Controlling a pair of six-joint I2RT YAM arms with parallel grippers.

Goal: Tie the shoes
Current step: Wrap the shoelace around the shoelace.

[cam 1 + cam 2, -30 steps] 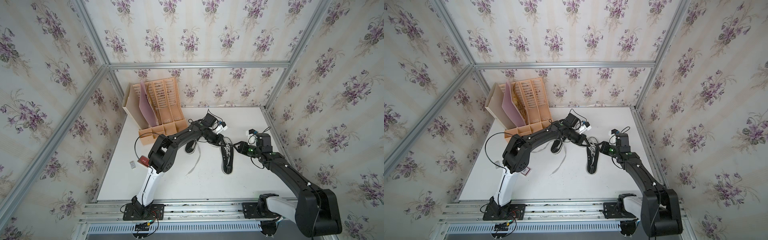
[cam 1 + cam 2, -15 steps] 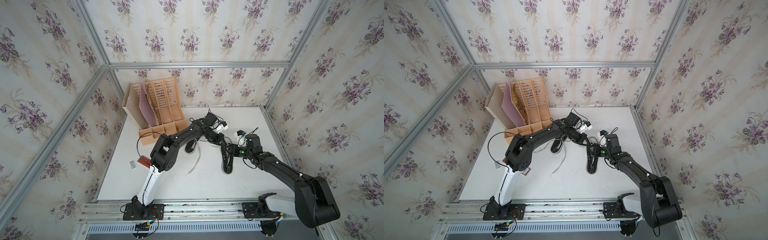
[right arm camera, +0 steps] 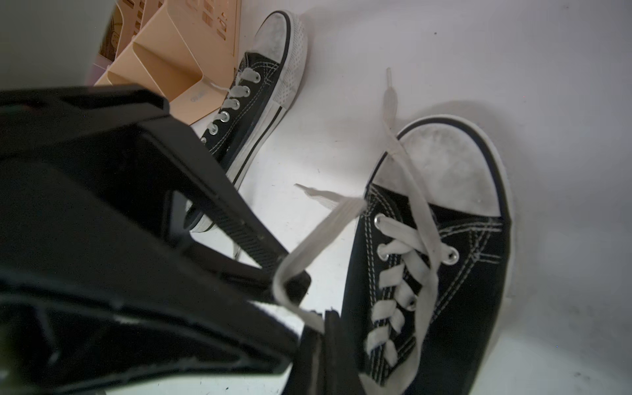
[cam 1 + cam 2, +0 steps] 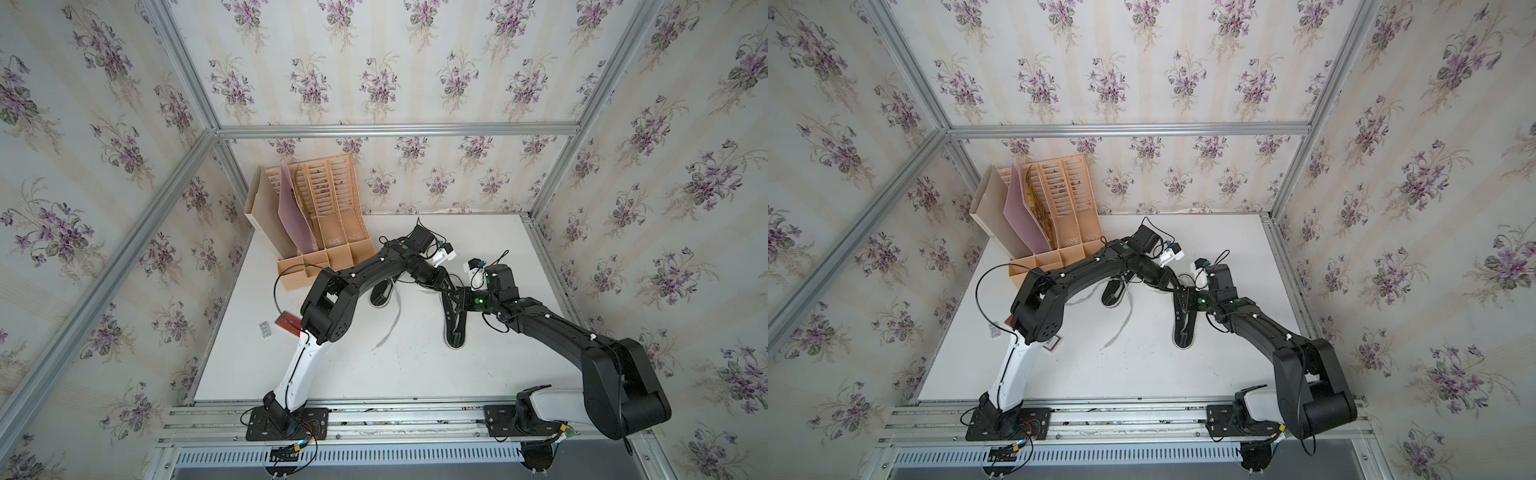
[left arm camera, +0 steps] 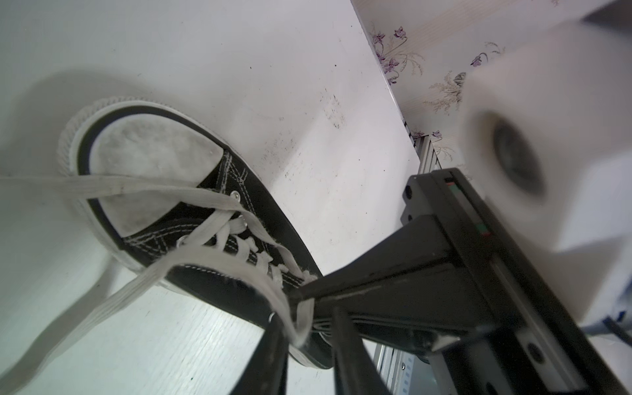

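Note:
Two black shoes with white toe caps lie on the white table. The nearer shoe point(image 4: 455, 328) point(image 4: 1185, 328) point(image 5: 212, 239) point(image 3: 461, 273) points at the table's back. Both grippers meet over its laced part. My right gripper point(image 3: 323, 328) point(image 4: 459, 301) point(image 4: 1187, 297) is shut on a flat white-grey lace point(image 3: 325, 232) point(image 5: 212, 260). My left gripper point(image 5: 306, 318) point(image 4: 451, 291) point(image 4: 1179, 286) stands open, with the same lace hanging loosely in the gap. The other shoe point(image 4: 380, 295) point(image 4: 1113, 293) point(image 3: 260, 89) lies partly under my left arm.
A tan file organiser point(image 4: 328, 232) point(image 4: 1059, 216) point(image 3: 178, 51) stands at the back left, close to the other shoe. That shoe's long loose lace point(image 4: 390, 328) point(image 4: 1119, 328) trails toward the front. A small red object point(image 4: 288, 322) and a little card point(image 4: 264, 329) lie at the left.
My right arm swung left to the nearer shoe and its gripper shut on the lace. The left gripper, shut a second ago, has opened at the same spot.

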